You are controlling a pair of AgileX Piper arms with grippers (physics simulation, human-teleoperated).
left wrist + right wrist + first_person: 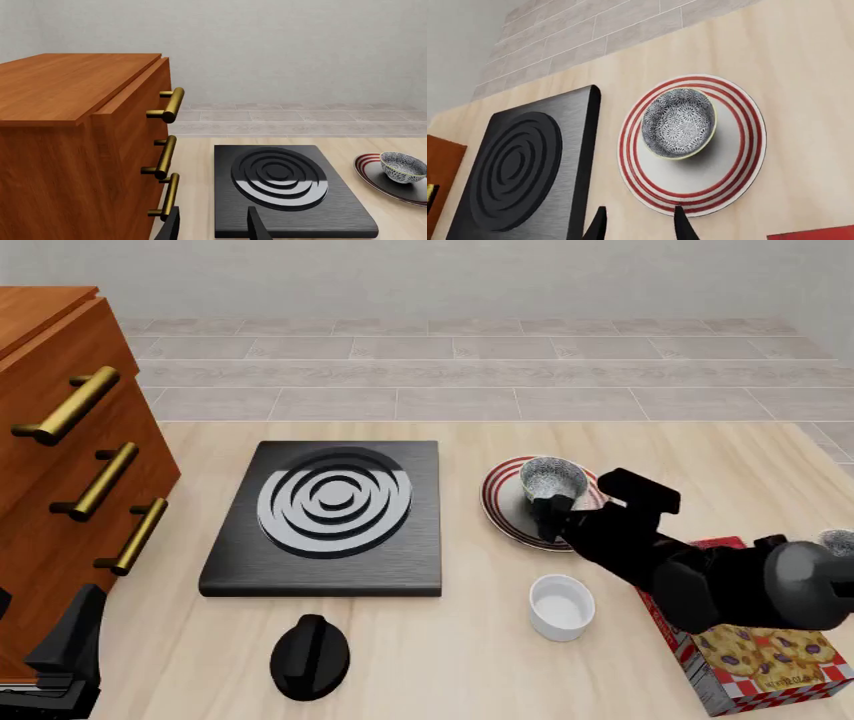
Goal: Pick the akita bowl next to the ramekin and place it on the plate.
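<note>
The akita bowl (pixel 557 480) sits upright on the plate (pixel 501 502), toward its far side. In the right wrist view the speckled bowl (pixel 679 123) rests inside the red rings of the plate (pixel 720 170). My right gripper (pixel 558 521) hovers over the plate's near edge, open and empty, its fingertips (pixel 683 226) apart and clear of the bowl. The white ramekin (pixel 561 607) stands on the table nearer than the plate. My left gripper (pixel 74 640) is open at the near left by the cabinet. From there the bowl (pixel 402 166) and plate (pixel 365 167) show to the right of the stove.
A black stove plate (pixel 334 515) lies at the centre-left, with a wooden drawer cabinet (pixel 54 440) with brass handles to its left. A black knob-like object (pixel 310 655) lies near the front. A red snack box (pixel 754 665) sits under my right arm. Another speckled bowl (pixel 838 540) peeks out at the right edge.
</note>
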